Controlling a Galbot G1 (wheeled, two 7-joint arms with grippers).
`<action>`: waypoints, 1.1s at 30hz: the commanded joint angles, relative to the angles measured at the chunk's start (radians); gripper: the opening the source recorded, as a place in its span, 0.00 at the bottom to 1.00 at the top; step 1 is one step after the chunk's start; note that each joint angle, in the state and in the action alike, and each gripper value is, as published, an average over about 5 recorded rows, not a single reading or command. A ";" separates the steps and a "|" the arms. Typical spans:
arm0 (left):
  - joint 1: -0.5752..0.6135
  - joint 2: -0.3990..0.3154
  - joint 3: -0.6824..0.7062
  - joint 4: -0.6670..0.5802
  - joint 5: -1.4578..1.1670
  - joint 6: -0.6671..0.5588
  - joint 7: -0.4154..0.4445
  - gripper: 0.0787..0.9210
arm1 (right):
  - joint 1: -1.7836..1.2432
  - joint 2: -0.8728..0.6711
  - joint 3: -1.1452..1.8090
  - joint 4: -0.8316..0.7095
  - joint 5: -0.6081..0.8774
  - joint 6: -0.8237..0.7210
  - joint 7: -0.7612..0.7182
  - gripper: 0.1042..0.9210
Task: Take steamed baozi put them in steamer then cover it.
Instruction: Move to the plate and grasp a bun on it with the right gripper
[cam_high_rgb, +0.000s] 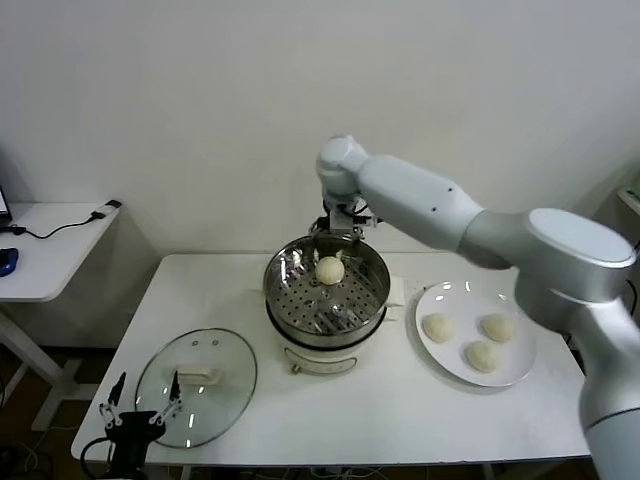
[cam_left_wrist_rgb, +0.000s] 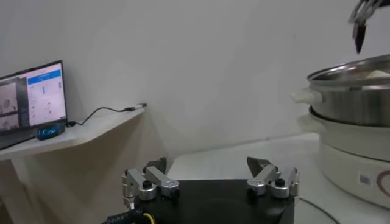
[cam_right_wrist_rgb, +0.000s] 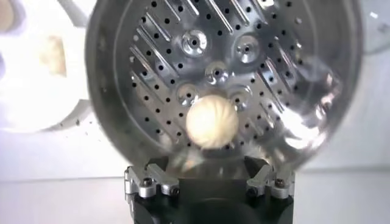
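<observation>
One bun (cam_high_rgb: 330, 269) is lying on the holed floor of the steamer (cam_high_rgb: 372, 296), toward its far side, and the right gripper (cam_high_rgb: 342, 238) is hanging just above it with its fingers spread and nothing between them; the right wrist view is showing the bun (cam_right_wrist_rgb: 211, 120) free on the metal, apart from both fingertips. Three more buns (cam_high_rgb: 482, 356) are sitting on a white plate (cam_high_rgb: 446, 356) to the right of the steamer. They are looking soft and light, likely to dent or tear under a hard squeeze and perhaps a little tacky, so a gentle pinch across the widest part of the dome, from above, seems the safest hold.

The glass lid (cam_high_rgb: 226, 397) is lying flat on the table (cam_high_rgb: 400, 410) near its left front corner, its white handle (cam_high_rgb: 197, 376) facing up. It is probably heavier, rigid, slick and breakable; the handle is the only sensible place to take it. The left gripper (cam_high_rgb: 142, 410) is waiting just beside the lid's near edge, jaws wide apart and empty.

The steamer's tall shiny wall is standing between plate and basket floor, so each bun will probably need lifting clear over the rim. A side desk (cam_high_rgb: 45, 250) with cables is standing well off to the left.
</observation>
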 joint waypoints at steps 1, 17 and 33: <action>0.001 -0.001 0.006 -0.021 0.002 0.007 0.004 0.88 | 0.159 -0.322 -0.233 0.174 0.485 -0.494 0.139 0.88; 0.003 0.003 -0.003 -0.035 -0.005 0.022 0.006 0.88 | -0.239 -0.534 -0.010 0.091 0.577 -0.790 0.044 0.88; 0.017 -0.001 -0.010 -0.054 -0.018 0.032 0.004 0.88 | -0.542 -0.436 0.239 -0.056 0.336 -0.740 0.016 0.88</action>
